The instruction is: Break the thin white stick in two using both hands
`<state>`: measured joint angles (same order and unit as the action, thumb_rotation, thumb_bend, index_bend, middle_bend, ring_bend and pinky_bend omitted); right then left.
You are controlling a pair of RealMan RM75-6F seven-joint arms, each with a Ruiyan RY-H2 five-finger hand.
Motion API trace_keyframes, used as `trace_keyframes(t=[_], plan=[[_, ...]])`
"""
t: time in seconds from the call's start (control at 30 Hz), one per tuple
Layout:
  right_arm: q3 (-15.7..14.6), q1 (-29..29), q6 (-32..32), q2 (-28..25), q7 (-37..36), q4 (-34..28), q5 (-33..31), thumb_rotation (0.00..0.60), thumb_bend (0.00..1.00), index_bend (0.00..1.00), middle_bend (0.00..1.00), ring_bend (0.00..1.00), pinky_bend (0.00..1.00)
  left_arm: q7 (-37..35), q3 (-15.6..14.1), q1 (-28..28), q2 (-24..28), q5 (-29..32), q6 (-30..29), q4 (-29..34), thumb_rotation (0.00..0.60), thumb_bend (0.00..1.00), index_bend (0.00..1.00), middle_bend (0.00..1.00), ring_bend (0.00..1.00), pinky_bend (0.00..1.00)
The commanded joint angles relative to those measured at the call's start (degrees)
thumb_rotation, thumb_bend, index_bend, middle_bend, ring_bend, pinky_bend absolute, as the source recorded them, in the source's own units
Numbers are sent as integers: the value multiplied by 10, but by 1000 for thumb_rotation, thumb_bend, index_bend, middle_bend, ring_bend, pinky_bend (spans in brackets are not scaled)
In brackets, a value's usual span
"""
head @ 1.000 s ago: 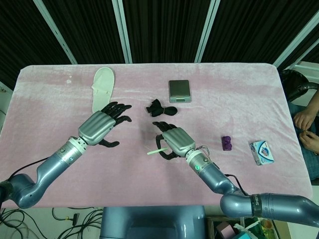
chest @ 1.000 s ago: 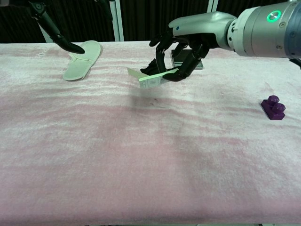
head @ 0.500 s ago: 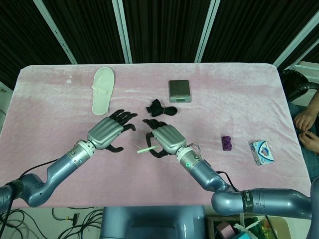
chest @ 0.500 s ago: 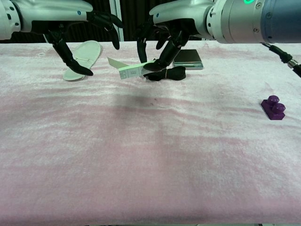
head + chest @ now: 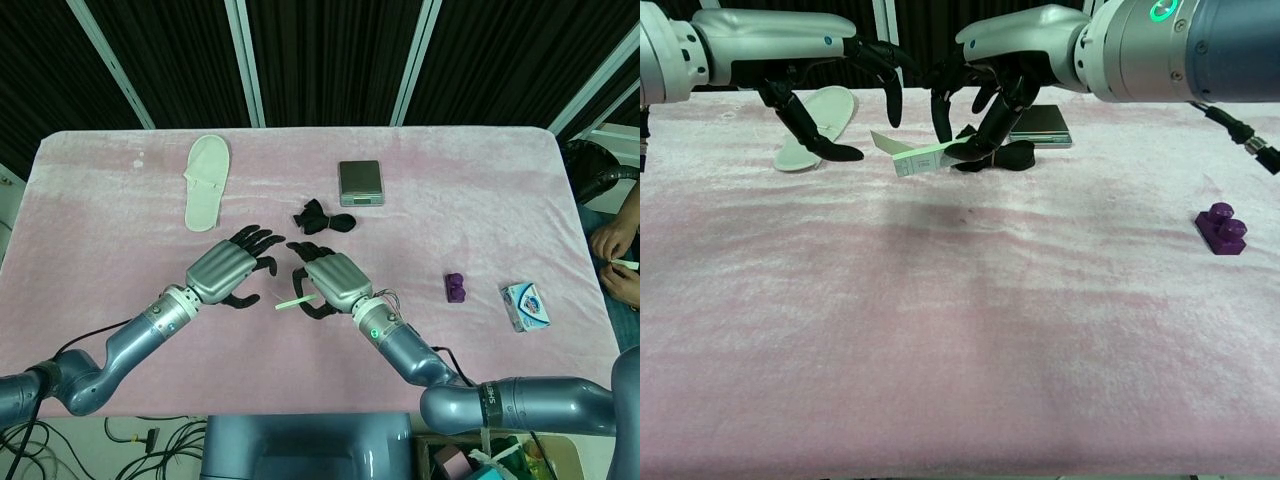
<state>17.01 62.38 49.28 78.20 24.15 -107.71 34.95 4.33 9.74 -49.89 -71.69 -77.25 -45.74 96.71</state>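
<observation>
- Since the earlier pictures, the left robot hand with silver back and black fingers [image 5: 229, 275] had drawn in towards the right one; its fingers were spread and curved, holding nothing, just beside the free end of the stick.
- Right robot hand of the same make [image 5: 330, 280]: pinched one end of the thin white stick [image 5: 293, 302] between thumb and finger, other fingers loosely curled, raised above the cloth.
- Thin white stick: held clear of the pink velvety tablecloth [image 5: 480, 200], near the middle of the table, free end pointing to the left hand; unbroken.
- Crumpled black fabric piece [image 5: 322, 217]: just beyond both hands, towards the far edge.
- Small silver rectangular scale [image 5: 360, 182]: near the far edge, centre.
- White cloth slipper [image 5: 205, 181]: far-left area, lying flat.
- Small purple plastic block [image 5: 456, 288]: right side of the table.
- Blue-and-white packet [image 5: 526, 305]: near the right edge.
</observation>
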Motion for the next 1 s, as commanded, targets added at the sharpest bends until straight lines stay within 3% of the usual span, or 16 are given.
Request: trace_keyframes(t=[0.03, 0.23, 1.0], plan=[[-2, 2, 1, 0, -2, 1, 0, 600, 474, 663, 0, 0, 128, -2, -1, -3, 0, 0, 3, 1, 600, 328, 416, 75, 0, 0], [-7, 5, 4, -1, -8, 1, 0, 600, 474, 663, 0, 0, 128, -6, -3, -7, -1, -4, 5, 6, 600, 406, 452, 91, 0, 0], [-22, 7, 10, -14, -33, -2, 15, 600, 475, 663, 0, 0, 127, 17, -8, -15, -21, 8, -5, -7, 600, 444, 607, 155, 0, 0]])
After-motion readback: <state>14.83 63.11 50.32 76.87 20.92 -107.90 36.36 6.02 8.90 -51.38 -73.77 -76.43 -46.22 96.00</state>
